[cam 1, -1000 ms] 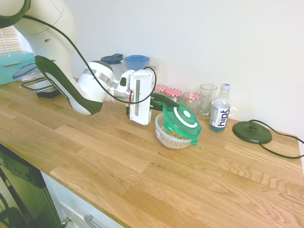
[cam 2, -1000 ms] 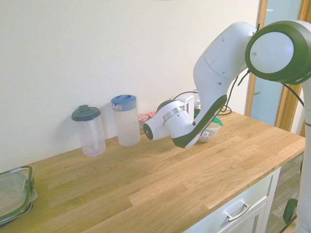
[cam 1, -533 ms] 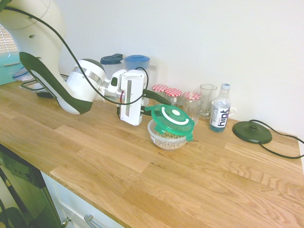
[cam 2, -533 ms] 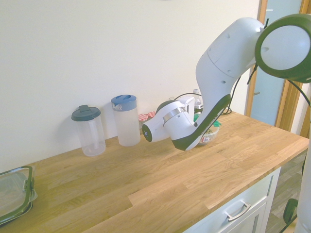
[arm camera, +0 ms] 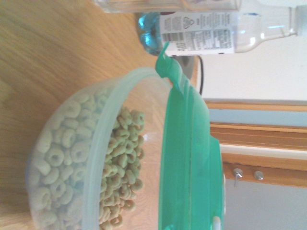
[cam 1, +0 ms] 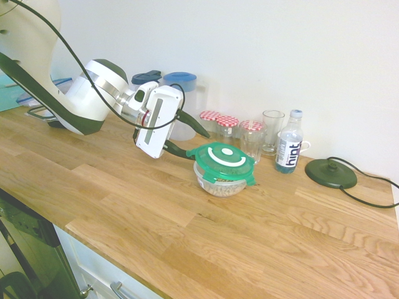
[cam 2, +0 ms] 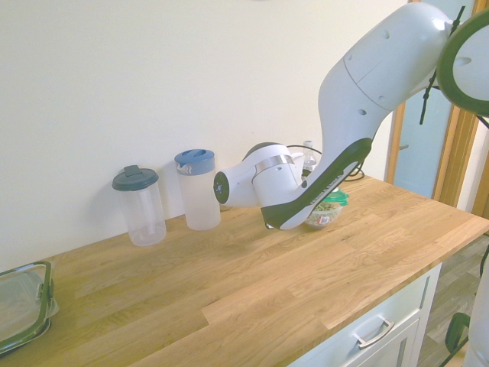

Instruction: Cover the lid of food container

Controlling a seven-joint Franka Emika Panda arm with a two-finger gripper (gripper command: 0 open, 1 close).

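Note:
The round green lid [cam 1: 221, 160] with its white ring mark sits tilted on top of the food container [cam 1: 219, 185], a small clear bowl with cereal rings showing through its wall. My gripper [cam 1: 196, 145] is just left of the lid and open, its two dark fingers spread apart. The lower finger reaches toward the lid's left edge, and I cannot tell if it touches. The wrist view shows the lid [arm camera: 192, 158] and bowl [arm camera: 81, 163] from close by. In the second exterior view my arm hides most of the bowl [cam 2: 325, 215].
Behind the bowl stand gingham-lidded jars [cam 1: 219, 121], a drinking glass [cam 1: 272, 131], a water bottle [cam 1: 288, 150] and a black round base [cam 1: 330, 172]. Two lidded pitchers [cam 2: 198, 189] are at the wall. A rectangular container [cam 2: 21, 306] sits at the counter's far end.
The lid went from tilted in my grip to lying on the bowl, still tilted. My gripper opened, let it go and drew back a little away from the bowl.

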